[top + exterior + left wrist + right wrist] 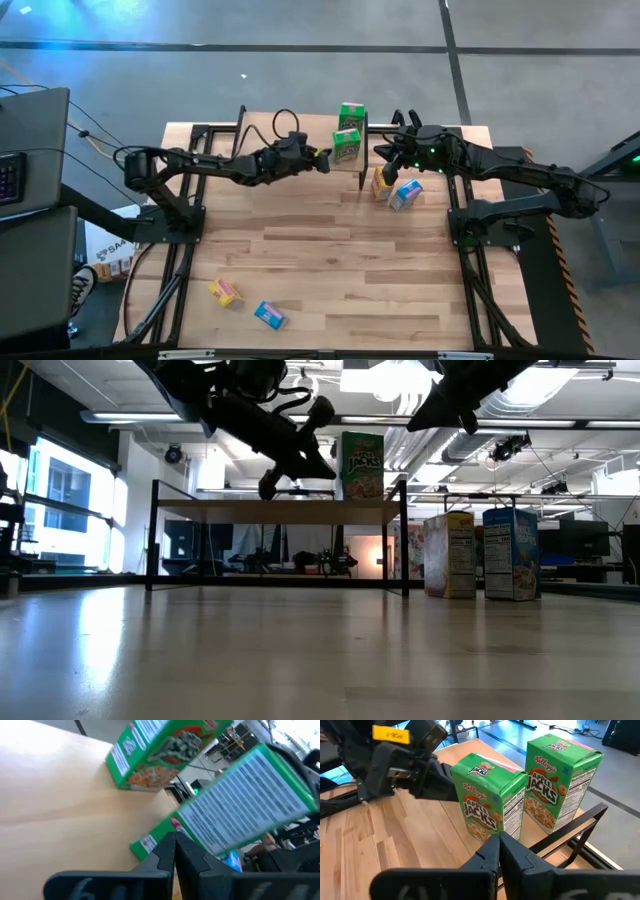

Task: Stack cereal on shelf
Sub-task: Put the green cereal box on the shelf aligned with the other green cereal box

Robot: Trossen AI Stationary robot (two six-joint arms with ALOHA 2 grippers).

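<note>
Two green cereal boxes stand upright on the shelf (310, 130) (280, 510) near its right end: the far one (351, 113) (560, 775) (362, 465) and the near one (347, 147) (487, 795) (240, 805). My left gripper (325, 158) (175, 845) is shut and sits at the near box's left side. My right gripper (380, 152) (499, 845) is shut, with its tips just off that box's right-hand corner. A yellow box (381, 180) (449, 555) and a blue box (405, 193) (512, 553) stand on the table right of the shelf. My left gripper's shut fingers (437, 782) meet the near green box on its left-facing side (456, 787), coming about level from the table's left. The box stands upright on the shelf top. My right gripper's shut tips lie just off the box's right side, at about the height of its top.
A second yellow box (225, 292) and a second blue box (270, 315) lie on the table near its near-left part. The shelf's black legs (404, 540) stand at the table's far side. Bare tabletop (330, 260) spreads between the shelf and those boxes.
</note>
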